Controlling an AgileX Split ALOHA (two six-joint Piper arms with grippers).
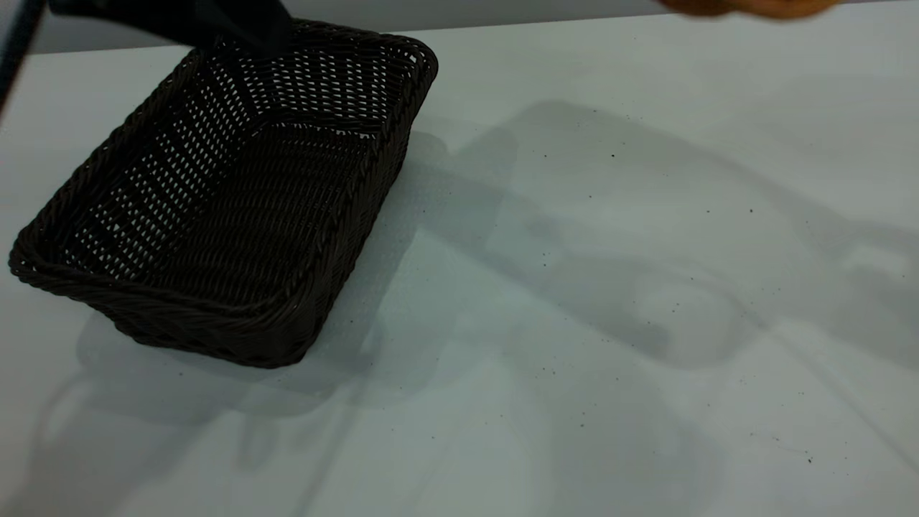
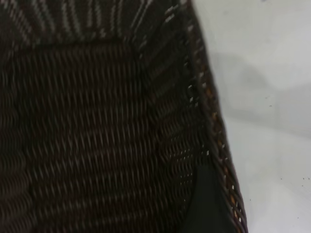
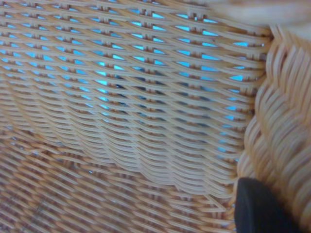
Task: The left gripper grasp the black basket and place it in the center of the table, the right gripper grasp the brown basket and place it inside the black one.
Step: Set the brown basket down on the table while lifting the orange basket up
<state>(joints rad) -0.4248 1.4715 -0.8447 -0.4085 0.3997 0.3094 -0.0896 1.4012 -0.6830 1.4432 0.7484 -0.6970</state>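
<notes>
Sitting on the left part of the white table [image 1: 610, 287], the black basket [image 1: 237, 208], with the left gripper [image 1: 237, 32] above it. Showing only as an orange sliver at the top right edge, the brown basket [image 1: 747, 7]. Pressing against that basket's braided rim [image 3: 282, 145], one right gripper finger [image 3: 260, 208], though hard telling whether clamped or apart.

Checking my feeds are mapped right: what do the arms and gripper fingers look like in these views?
Little shows. The left gripper is a matte black shape; its finger is a flat black wedge. The right gripper's finger shows as a rounded black tip. One thin black cable, no markings visible.
</notes>
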